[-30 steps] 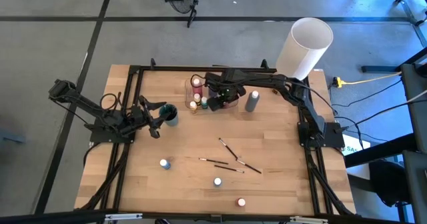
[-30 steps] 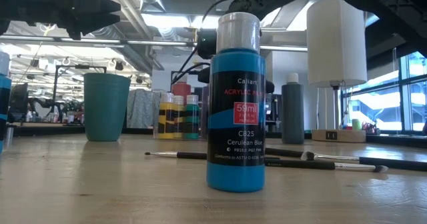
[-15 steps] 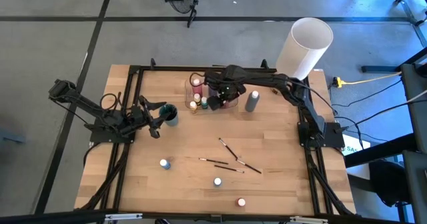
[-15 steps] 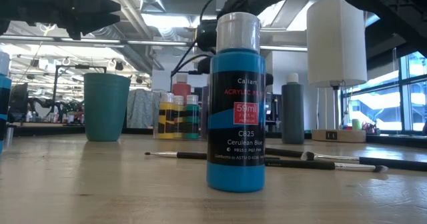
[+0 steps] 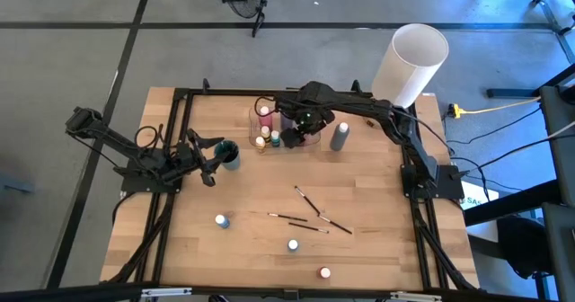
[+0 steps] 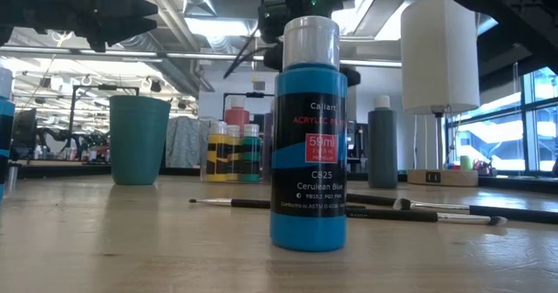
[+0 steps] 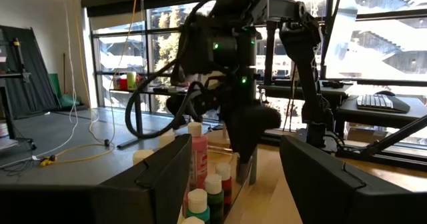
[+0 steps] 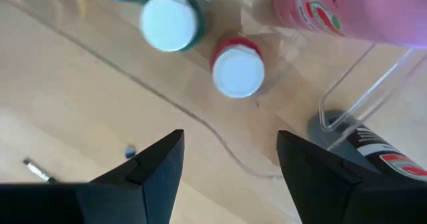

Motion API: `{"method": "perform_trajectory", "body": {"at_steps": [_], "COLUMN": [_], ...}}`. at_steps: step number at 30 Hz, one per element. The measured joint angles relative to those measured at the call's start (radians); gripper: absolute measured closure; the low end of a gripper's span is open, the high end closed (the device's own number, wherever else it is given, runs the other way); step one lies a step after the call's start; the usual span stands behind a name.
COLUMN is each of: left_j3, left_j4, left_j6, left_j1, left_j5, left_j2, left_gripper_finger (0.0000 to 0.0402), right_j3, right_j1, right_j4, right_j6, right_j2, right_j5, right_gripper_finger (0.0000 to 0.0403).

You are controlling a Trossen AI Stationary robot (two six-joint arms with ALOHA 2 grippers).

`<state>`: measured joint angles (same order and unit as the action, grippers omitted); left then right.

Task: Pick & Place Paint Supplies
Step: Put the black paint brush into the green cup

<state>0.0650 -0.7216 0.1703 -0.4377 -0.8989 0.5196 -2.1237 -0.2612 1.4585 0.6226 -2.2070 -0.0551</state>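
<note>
A clear container [image 5: 289, 142] at the table's far middle holds a tall pink bottle [image 5: 265, 113] and small white-capped yellow [image 5: 260, 142] and green [image 5: 276, 140] bottles. My right gripper [image 8: 230, 177] hangs open above it, pointing down, over a small red bottle [image 8: 238, 71] that stands upright on its base. A grey bottle [image 5: 339, 136] stands just to the right of the container. Paintbrushes [image 5: 313, 210] lie flat mid-table. My left gripper [image 7: 233, 191] waits open at the left, next to a teal cup [image 5: 231, 154].
Three small bottles stand loose near the front edge: blue [image 5: 221, 219], another [image 5: 293, 244] and red [image 5: 324, 271]. A big white cylindrical lamp [image 5: 411, 61] stands at the far right corner. In the low view a blue bottle [image 6: 308, 136] stands close to the camera.
My right gripper has risen straight up from the clear container, with nothing between its fingers. The small bottles in the container stand where they were.
</note>
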Motion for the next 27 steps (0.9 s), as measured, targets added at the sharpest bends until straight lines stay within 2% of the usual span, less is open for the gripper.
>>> {"method": "perform_trajectory", "body": {"at_steps": [4,8,15,20,27], "left_j3": [0.0,0.0,0.0,0.0,0.0], "left_j4": [0.0,0.0,0.0,0.0,0.0], "left_j6": [0.0,0.0,0.0,0.0,0.0], "left_j1": [0.0,0.0,0.0,0.0,0.0], "left_j5": [0.0,0.0,0.0,0.0,0.0], "left_j2": [0.0,0.0,0.0,0.0,0.0], "left_gripper_finger": [0.0178,0.0178,0.0178,0.0178,0.0178], "right_j3": [-0.059,-0.139,-0.192,-0.19,-0.132], "right_j1": [0.015,0.039,0.112,0.195,0.386], "right_j4": [0.027,0.114,0.113,0.113,0.112], "right_j6": [-0.046,-0.16,-0.268,-0.268,-0.217], "right_j2": [0.0,0.001,0.045,0.136,0.355], "right_j5": [0.001,0.003,0.025,0.21,0.503], "right_gripper_finger": [0.016,0.0161,0.0161,0.0161,0.0161]}}
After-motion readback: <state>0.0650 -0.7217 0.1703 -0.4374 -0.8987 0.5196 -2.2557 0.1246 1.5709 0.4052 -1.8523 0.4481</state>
